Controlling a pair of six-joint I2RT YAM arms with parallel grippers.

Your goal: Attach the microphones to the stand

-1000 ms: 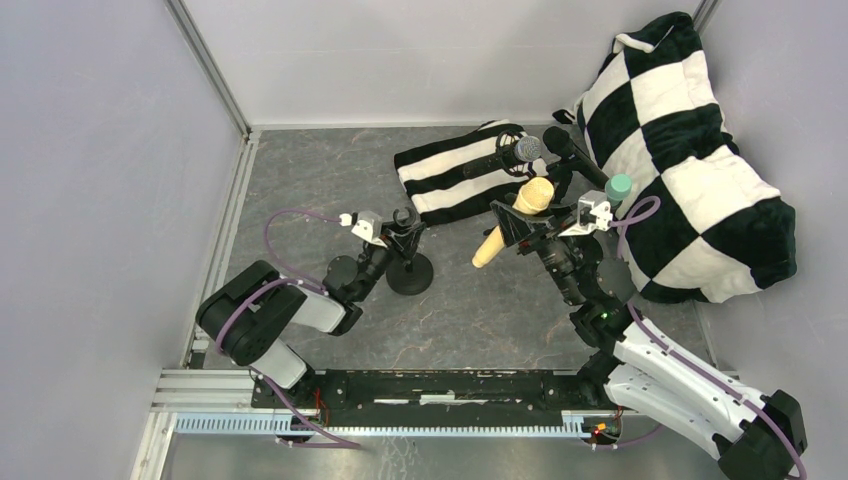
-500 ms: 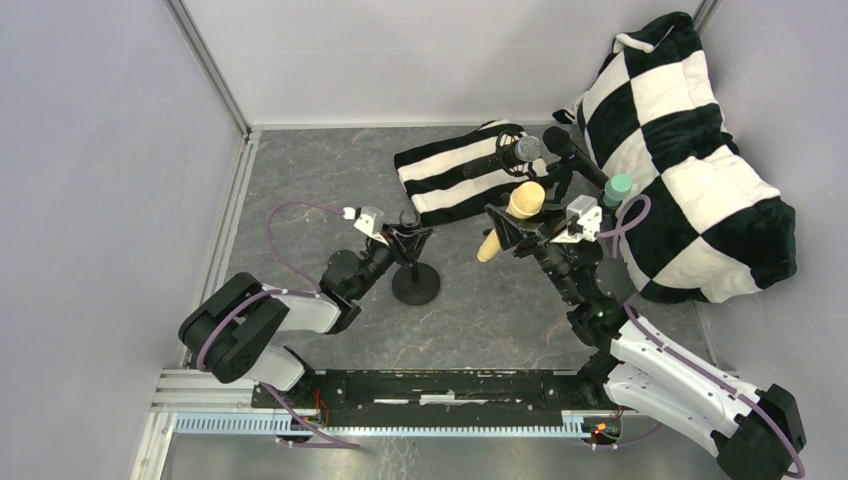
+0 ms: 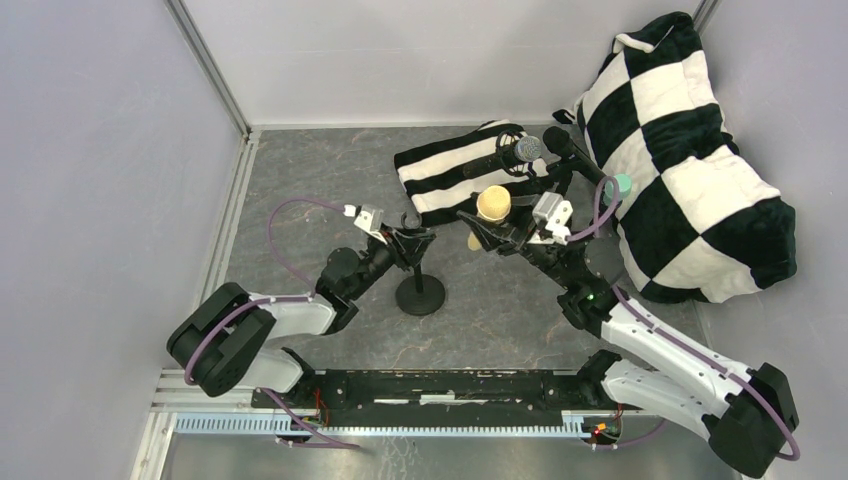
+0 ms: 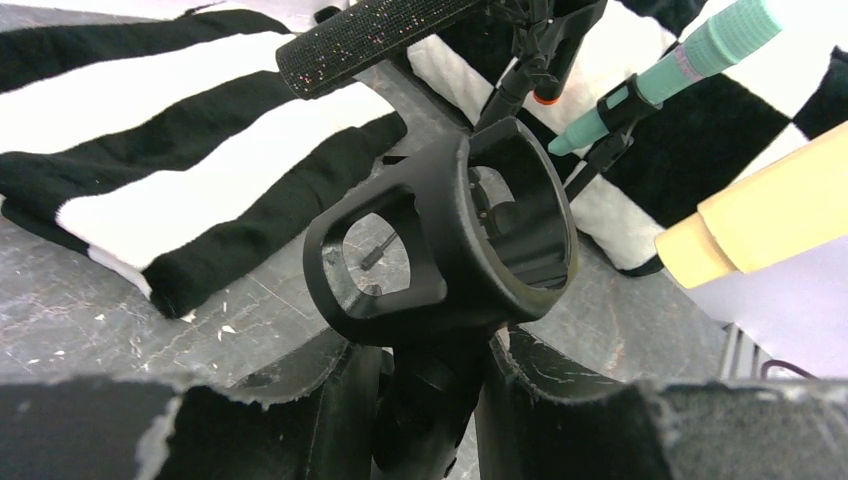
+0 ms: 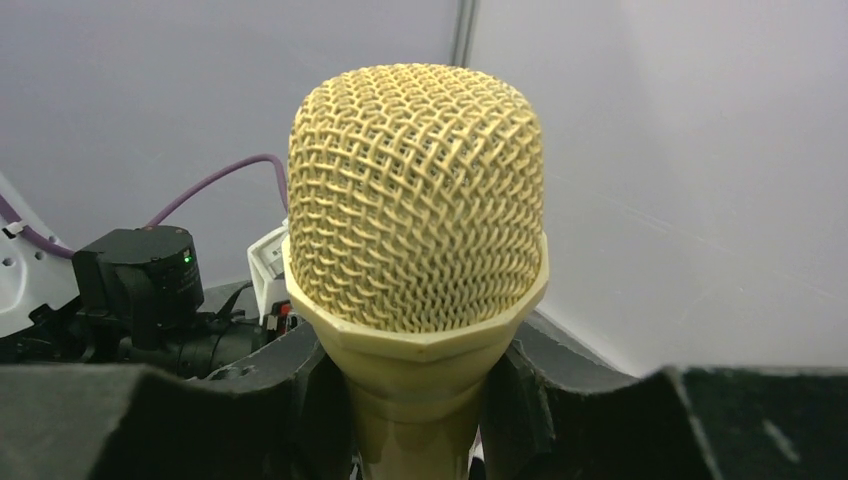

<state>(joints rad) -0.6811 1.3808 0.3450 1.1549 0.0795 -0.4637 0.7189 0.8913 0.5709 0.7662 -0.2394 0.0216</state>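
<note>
A black mic stand with a round base [image 3: 420,296] stands mid-table. My left gripper [image 3: 406,242] is shut on its neck just below the empty ring clip [image 4: 450,250]. My right gripper [image 3: 492,234] is shut on the cream-yellow microphone [image 3: 492,204], mesh head up [image 5: 415,240], just right of the clip; it also shows in the left wrist view [image 4: 770,215]. The mint green microphone [image 3: 617,186] sits in a clip by the pillow [image 4: 690,60]. The black silver-headed microphone [image 3: 526,149] and another black microphone [image 3: 570,150] lie at the back.
A black-and-white striped cloth [image 3: 445,170] lies behind the stand. A large checkered pillow [image 3: 690,160] fills the back right. Small black tripod stands [image 4: 540,55] hold the microphones near the pillow. Grey walls close in the left and back.
My right gripper has carried the cream-yellow microphone left, toward the stand's clip. My left gripper and the stand have shifted a little right and nearer.
</note>
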